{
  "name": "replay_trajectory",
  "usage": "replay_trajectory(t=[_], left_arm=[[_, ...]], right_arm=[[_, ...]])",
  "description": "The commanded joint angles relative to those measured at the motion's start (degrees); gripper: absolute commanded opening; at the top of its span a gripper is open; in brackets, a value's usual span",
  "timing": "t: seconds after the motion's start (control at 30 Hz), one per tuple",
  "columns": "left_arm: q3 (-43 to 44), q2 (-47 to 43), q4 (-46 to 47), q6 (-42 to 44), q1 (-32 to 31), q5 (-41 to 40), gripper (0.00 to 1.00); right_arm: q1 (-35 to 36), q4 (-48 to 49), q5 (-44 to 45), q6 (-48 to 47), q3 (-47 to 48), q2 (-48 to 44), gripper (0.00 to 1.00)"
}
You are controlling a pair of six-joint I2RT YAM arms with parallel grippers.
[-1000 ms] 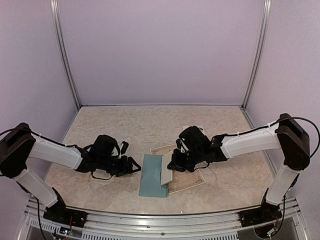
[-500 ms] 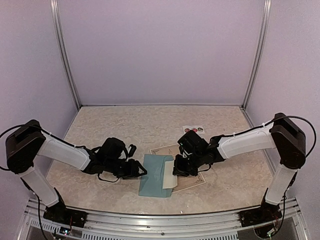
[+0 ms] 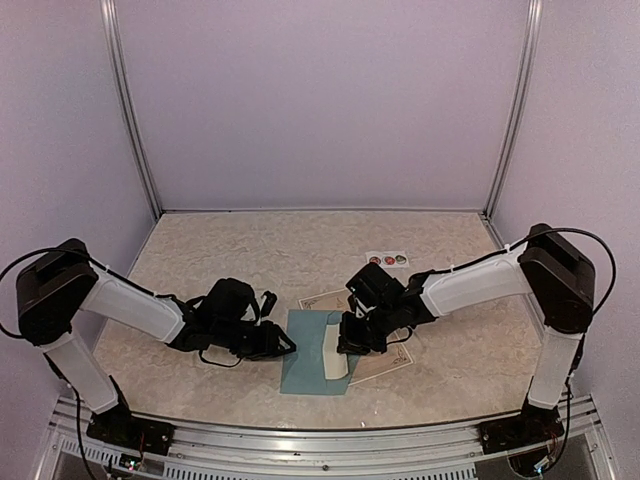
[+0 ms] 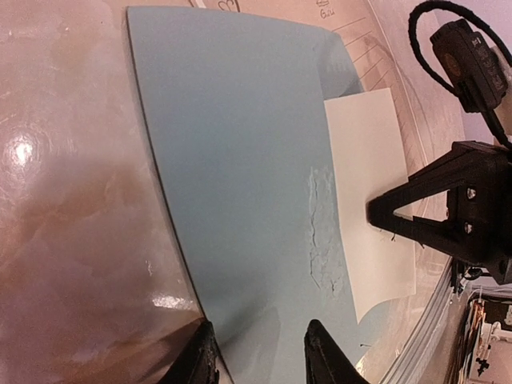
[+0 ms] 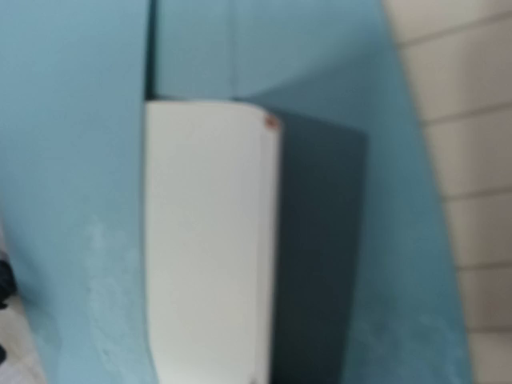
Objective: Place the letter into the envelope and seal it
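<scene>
The teal envelope (image 3: 305, 352) lies flat on the table, partly over the letter (image 3: 385, 358), a cream sheet with a dark ornate border and ruled lines (image 4: 356, 44). My right gripper (image 3: 350, 338) is shut on a small plain cream-white sheet (image 3: 335, 358) and holds it low over the envelope's right part (image 4: 364, 184). In the right wrist view this sheet (image 5: 208, 240) lies against the teal paper (image 5: 72, 160); my own fingers are hidden. My left gripper (image 3: 284, 343) is open, its fingertips (image 4: 206, 352) at the envelope's left edge (image 4: 240, 176).
A white strip of round stickers (image 3: 386, 259) lies behind the right arm. The table's front metal rail (image 3: 320, 440) is close to the envelope. Side posts and lilac walls enclose the table.
My left gripper has moved right up to the envelope's left edge. My right gripper has come down, laying the small sheet lower over the envelope.
</scene>
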Motion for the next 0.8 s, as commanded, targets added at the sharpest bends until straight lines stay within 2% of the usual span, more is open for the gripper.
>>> replay_trajectory(t=[0.0, 0.27, 0.5, 0.53, 0.67, 0.77], left_arm=[[0.5, 1.5, -0.6, -0.4, -0.7, 0.7, 0.35], [0.5, 2.3, 1.3, -1.4, -1.1, 2.1, 0.34], [0.3, 1.4, -0.5, -1.2, -1.3, -0.3, 0.34], [0.3, 0.8, -0.9, -1.2, -1.3, -0.8, 0.34], [0.0, -1.5, -1.8, -1.3, -1.3, -1.8, 0.34], [0.0, -3.9, -2.7, -1.4, -1.3, -2.9, 0.35]], right_arm=[[-0.2, 1.7, -1.9, -0.7, 1.1, 2.1, 0.00], [0.2, 10.1, -6.5, -0.5, 0.1, 3.6, 0.00], [1.0, 5.9, -4.0, -3.0, 2.4, 2.7, 0.00], [1.1, 3.9, -2.7, -3.7, 2.7, 2.0, 0.03], [1.3, -4.7, 2.4, -6.9, 5.4, -1.1, 0.25], [2.0, -10.3, 5.9, -8.6, 7.5, -2.5, 0.34]])
